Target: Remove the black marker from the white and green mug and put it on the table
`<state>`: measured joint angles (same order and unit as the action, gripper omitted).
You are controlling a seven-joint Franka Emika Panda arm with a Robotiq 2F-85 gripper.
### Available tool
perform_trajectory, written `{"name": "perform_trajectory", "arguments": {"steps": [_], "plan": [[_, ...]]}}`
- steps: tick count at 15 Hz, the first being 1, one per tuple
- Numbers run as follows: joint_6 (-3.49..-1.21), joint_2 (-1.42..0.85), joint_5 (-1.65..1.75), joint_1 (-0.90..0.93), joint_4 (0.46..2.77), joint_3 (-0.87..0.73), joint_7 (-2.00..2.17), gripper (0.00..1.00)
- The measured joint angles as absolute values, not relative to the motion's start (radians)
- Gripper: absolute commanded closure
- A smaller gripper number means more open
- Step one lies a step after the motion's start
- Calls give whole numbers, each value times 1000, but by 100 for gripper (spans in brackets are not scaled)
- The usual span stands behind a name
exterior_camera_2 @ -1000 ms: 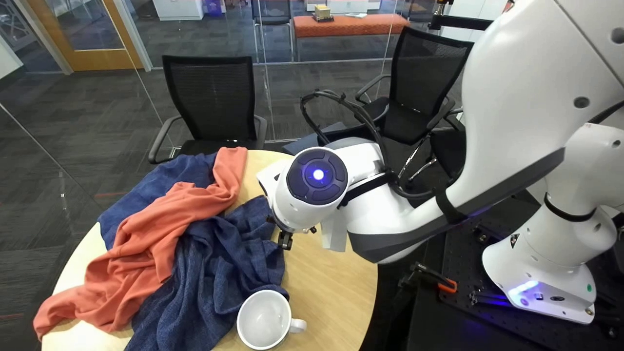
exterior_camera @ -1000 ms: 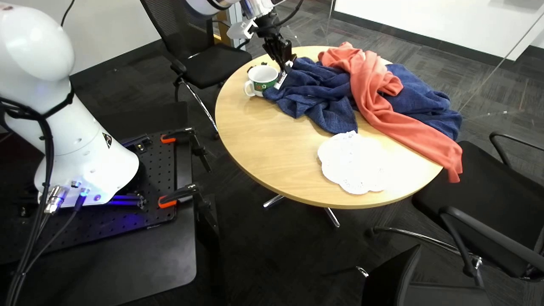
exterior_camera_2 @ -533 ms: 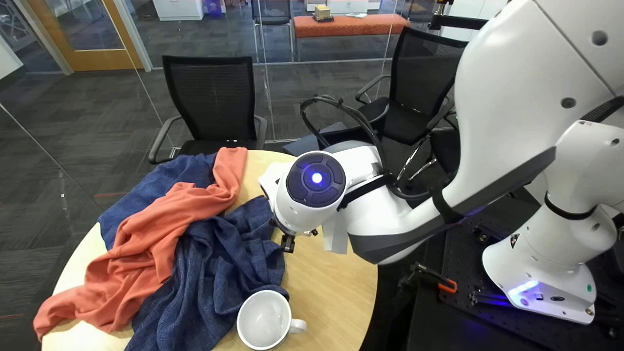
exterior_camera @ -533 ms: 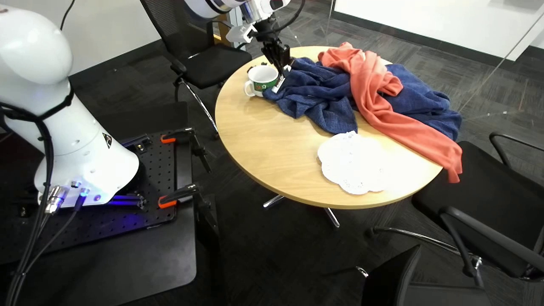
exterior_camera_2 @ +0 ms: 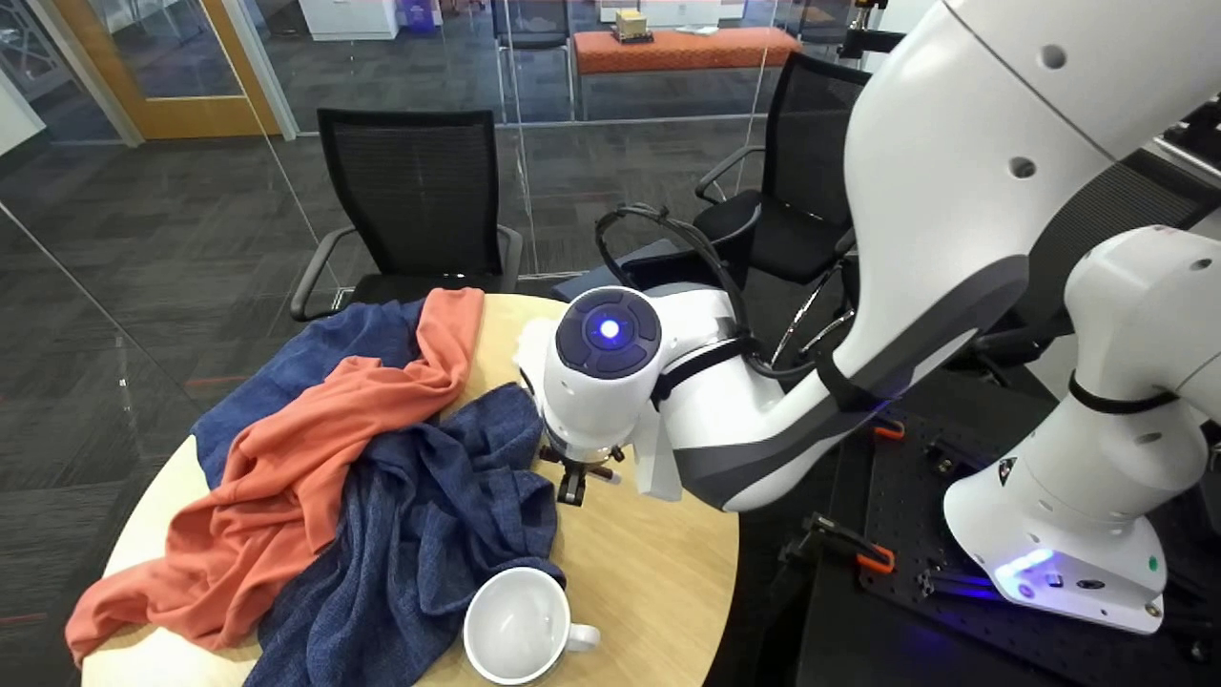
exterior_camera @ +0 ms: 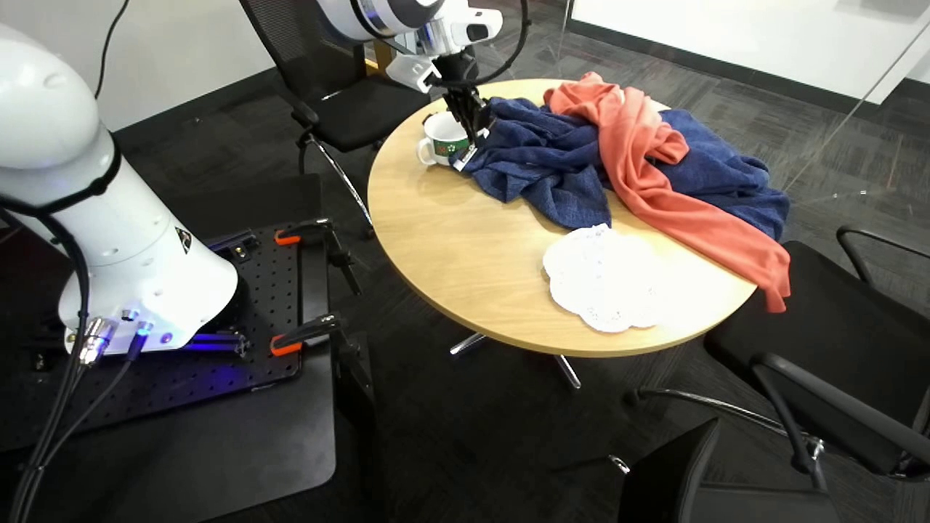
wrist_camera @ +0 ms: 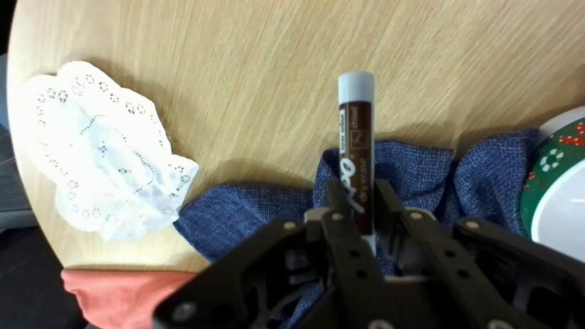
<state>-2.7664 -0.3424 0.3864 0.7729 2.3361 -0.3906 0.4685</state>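
Gripping the black dry-erase marker [wrist_camera: 356,128] right now, pinched between the jaws of the Robotiq gripper [wrist_camera: 362,198]! Clenched on the barrel, with "chisel" and "dry erase" legible along it and a white end jutting out well past the grip. And look where: out of the white and green mug [exterior_camera: 443,140], near it but apart, tilted with the white end down in an exterior view. Hard to tell whether touching the rumpled navy cloth [exterior_camera: 538,152] underneath or hanging just above.

Over to the mug itself, then! Standing upright on the round wooden table [exterior_camera: 458,254], mouth up in both exterior views, handle toward the robot base [exterior_camera: 152,283]. Snug against the bunched navy cloth, too. Glancing farther out from the mug, finding a coral cloth [exterior_camera: 625,145] sprawled across the navy one and spilling over the table's edge. Then, well apart from the mug, noting a white scalloped doily [exterior_camera: 603,280] on the table, showing small cut-out rosettes in the wrist view. Farther still from the mug, past the table, catching a black mesh-backed chair [exterior_camera_2: 410,191] in an exterior view.
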Motion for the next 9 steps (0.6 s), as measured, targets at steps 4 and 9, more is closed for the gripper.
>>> {"name": "perform_trajectory", "arguments": {"steps": [4,9], "plan": [[-2742,-344,379,613,2328,-246,447,95],[-2697,-373,379,489,2307,-135,437,95]]}}
